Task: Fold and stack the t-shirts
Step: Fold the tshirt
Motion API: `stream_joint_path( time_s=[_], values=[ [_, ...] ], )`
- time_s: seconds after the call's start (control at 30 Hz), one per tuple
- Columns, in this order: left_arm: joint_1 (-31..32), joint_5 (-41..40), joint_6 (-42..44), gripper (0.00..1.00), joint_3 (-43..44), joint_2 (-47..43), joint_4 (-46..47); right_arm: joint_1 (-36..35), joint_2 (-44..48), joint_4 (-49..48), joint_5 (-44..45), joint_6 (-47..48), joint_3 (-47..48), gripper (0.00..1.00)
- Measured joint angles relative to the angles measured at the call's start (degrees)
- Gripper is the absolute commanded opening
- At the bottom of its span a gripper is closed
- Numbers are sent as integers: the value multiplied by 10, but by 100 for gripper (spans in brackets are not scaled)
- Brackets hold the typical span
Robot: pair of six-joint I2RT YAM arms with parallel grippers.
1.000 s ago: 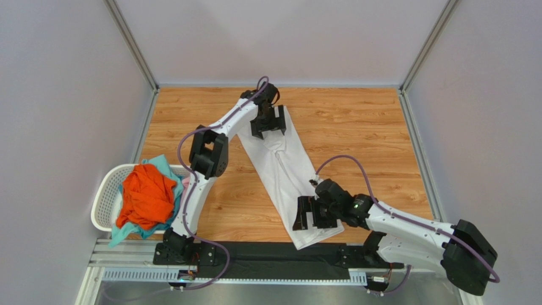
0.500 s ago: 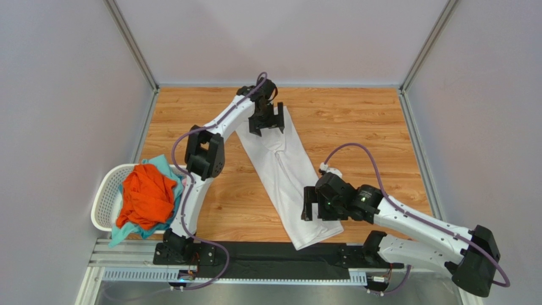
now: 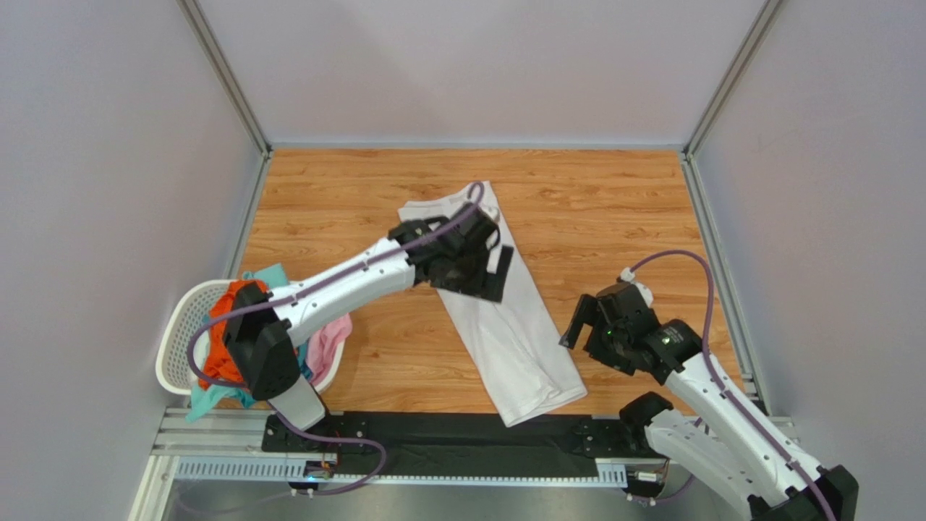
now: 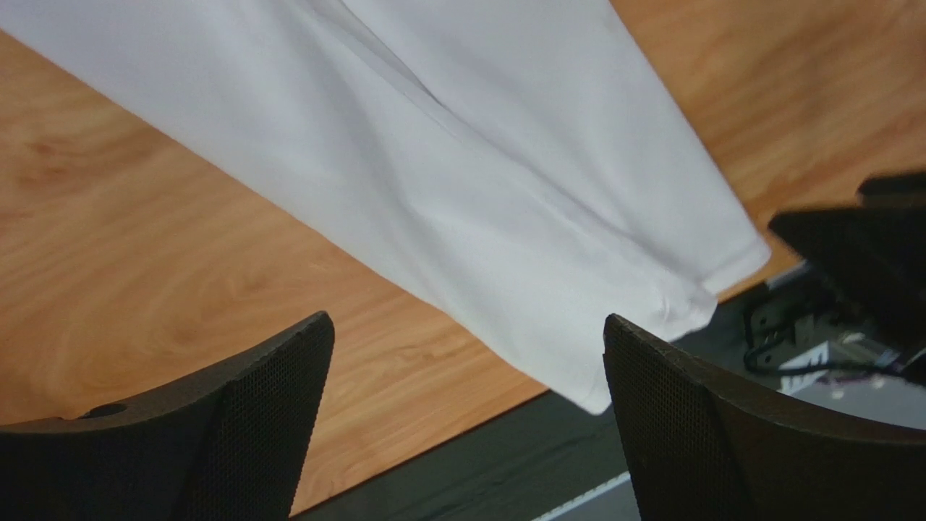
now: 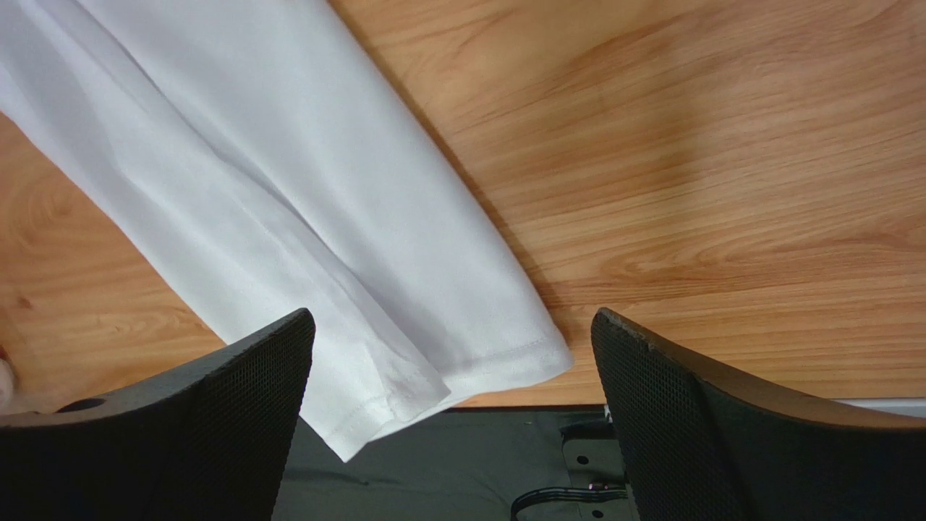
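Note:
A white t-shirt (image 3: 511, 326) lies folded into a long narrow strip, running diagonally from the table's far middle to its near edge. Its near corner overhangs the black rail in the left wrist view (image 4: 522, 206) and the right wrist view (image 5: 326, 228). My left gripper (image 3: 478, 266) hovers over the strip's middle, open and empty. My right gripper (image 3: 582, 326) is open and empty, just right of the strip's near end. Orange (image 3: 223, 331), teal (image 3: 272, 280) and pink (image 3: 332, 342) t-shirts lie in the basket.
A white perforated laundry basket (image 3: 176, 347) stands at the near left. The black rail (image 3: 457, 434) runs along the near edge. Grey walls close the wooden table (image 3: 609, 206) on three sides.
My left gripper has lifted off the shirt's far end and swung nearer, over its middle. My right gripper has left the near end and pulled back to the right. The shirt lies still.

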State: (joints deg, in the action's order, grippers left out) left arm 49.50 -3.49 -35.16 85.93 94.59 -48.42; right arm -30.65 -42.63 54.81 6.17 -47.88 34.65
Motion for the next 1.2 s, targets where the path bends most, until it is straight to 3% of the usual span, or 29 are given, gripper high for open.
stream_joint_path(
  time_s=[0.13, 0.37, 0.8, 1.17, 1.2],
  values=[
    [121, 0, -19, 97, -104, -32, 30, 71, 7, -4, -32, 24, 0, 100],
    [252, -4, -26, 87, -126, -18, 77, 137, -13, -24, -106, 60, -9, 100],
    [304, 30, -43, 81, -125, 89, 144, 139, 3, -47, -152, 61, -62, 100],
    [330, -6, -75, 54, -125, 129, 145, 142, -3, -72, -158, 61, -85, 99],
    [331, -14, -77, 46, -125, 131, 140, 143, -3, -72, -158, 59, -87, 99]
  ],
)
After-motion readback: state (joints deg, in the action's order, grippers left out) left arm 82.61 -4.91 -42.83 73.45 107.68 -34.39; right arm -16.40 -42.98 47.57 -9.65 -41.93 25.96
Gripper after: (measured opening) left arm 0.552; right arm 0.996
